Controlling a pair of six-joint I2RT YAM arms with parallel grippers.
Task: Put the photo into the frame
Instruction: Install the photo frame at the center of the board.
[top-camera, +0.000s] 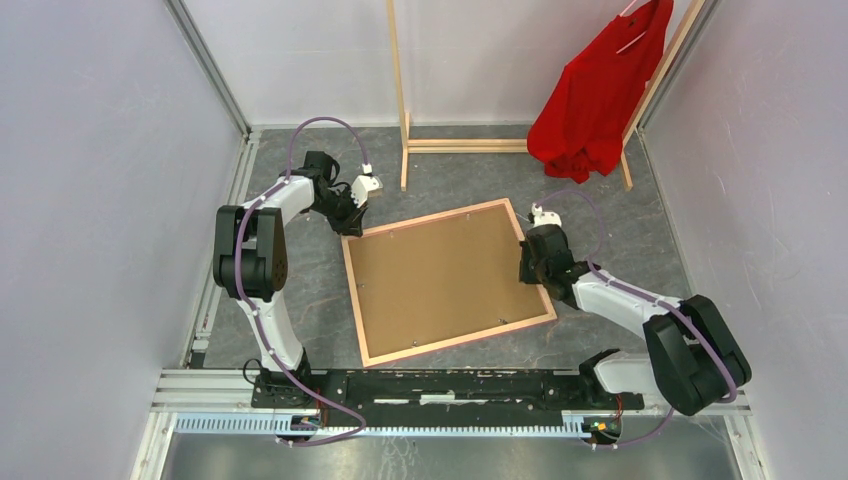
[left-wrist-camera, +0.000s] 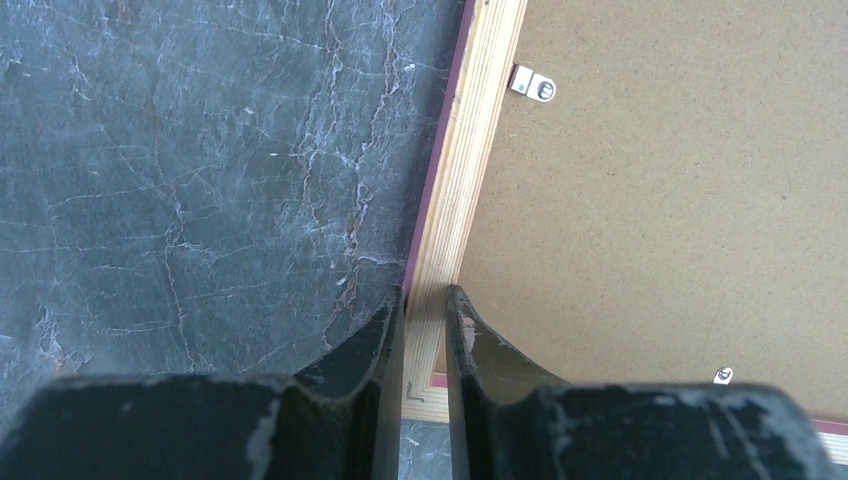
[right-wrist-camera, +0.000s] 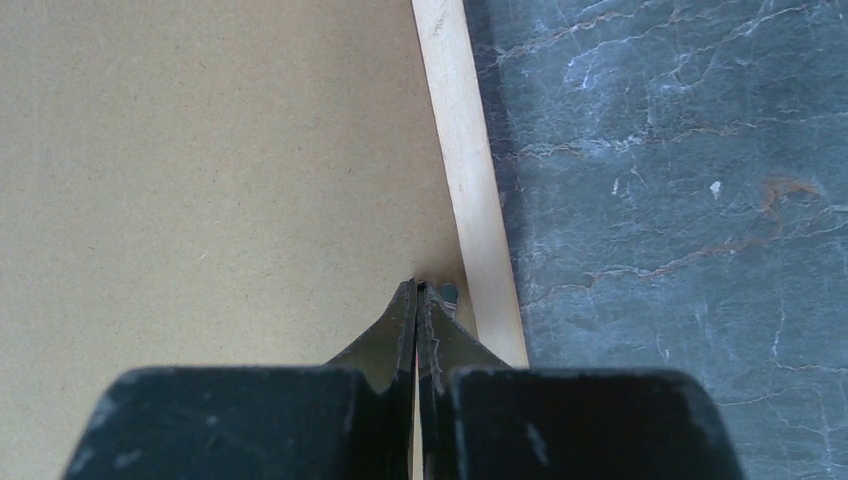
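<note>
Two grippers were down on the frame (top-camera: 430, 218), one at each side. It lay flat near the middle of the top view, turned a little off square, back side up, so its brown backing board (top-camera: 445, 285) faced the camera inside light wood rails, on the dark marbled table (top-camera: 300, 300). My left gripper (left-wrist-camera: 425, 305) sat at the frame's upper-left corner in the top view. On the left wrist feed its fingers stood a narrow way apart, one on either side of the wood rail, which was pink along its outer side. As far as I could see they were clamped on that rail just short of the corner. A metal tab (left-wrist-camera: 532, 83) was fixed to the board further up that picture, just inside the rail. My right gripper (right-wrist-camera: 417, 290) was at the frame's right rail, about halfway along it in the top view. On its wrist feed the fingers were pressed together to a hairline, tips over the backing just inside the rail, with a small clip (right-wrist-camera: 450, 292) just beside them. I could make out nothing held between them. At the upper right of the top view a red garment (top-camera: 598, 90) hung on a bare wooden rack (top-camera: 397, 80), well apart from the frame.
</note>
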